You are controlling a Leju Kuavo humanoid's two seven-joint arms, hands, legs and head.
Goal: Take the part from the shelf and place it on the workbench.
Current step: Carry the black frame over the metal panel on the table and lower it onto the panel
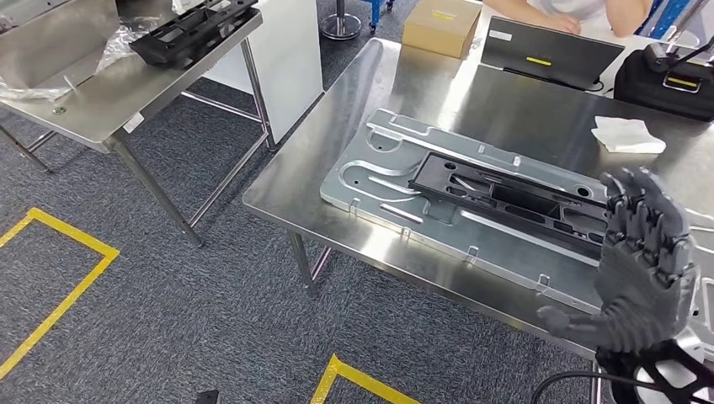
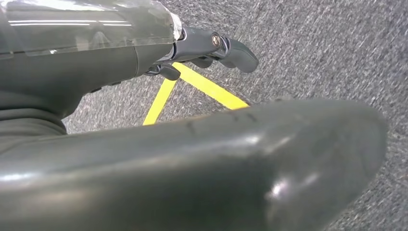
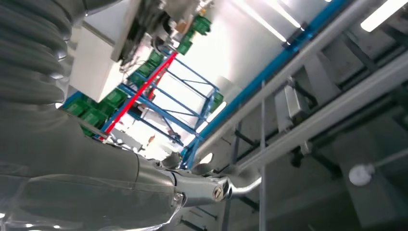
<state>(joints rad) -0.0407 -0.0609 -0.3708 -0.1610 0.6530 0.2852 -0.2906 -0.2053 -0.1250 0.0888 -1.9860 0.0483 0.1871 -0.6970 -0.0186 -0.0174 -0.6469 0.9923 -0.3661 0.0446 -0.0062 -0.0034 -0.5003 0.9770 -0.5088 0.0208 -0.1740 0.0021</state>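
The right hand (image 1: pixel 644 261) is raised closest to the head camera, palm toward the workbench (image 1: pixel 471 93), its fingers (image 1: pixel 637 202) spread apart and upright, holding nothing. Just beyond those fingertips lies the black part (image 1: pixel 505 198), flat on a long silver plate (image 1: pixel 379 181) on the workbench. Farther past the fingers sit a white cloth (image 1: pixel 627 135), a dark laptop (image 1: pixel 551 55), a black case (image 1: pixel 665 80) and a cardboard box (image 1: pixel 442 25). Well away from the fingers stands a second steel table (image 1: pixel 101 93) carrying another black part (image 1: pixel 194 29). The left hand (image 2: pixel 211 48) hangs over grey carpet (image 2: pixel 327 53) with yellow tape (image 2: pixel 207 89), its fingers curled in, gripping nothing.
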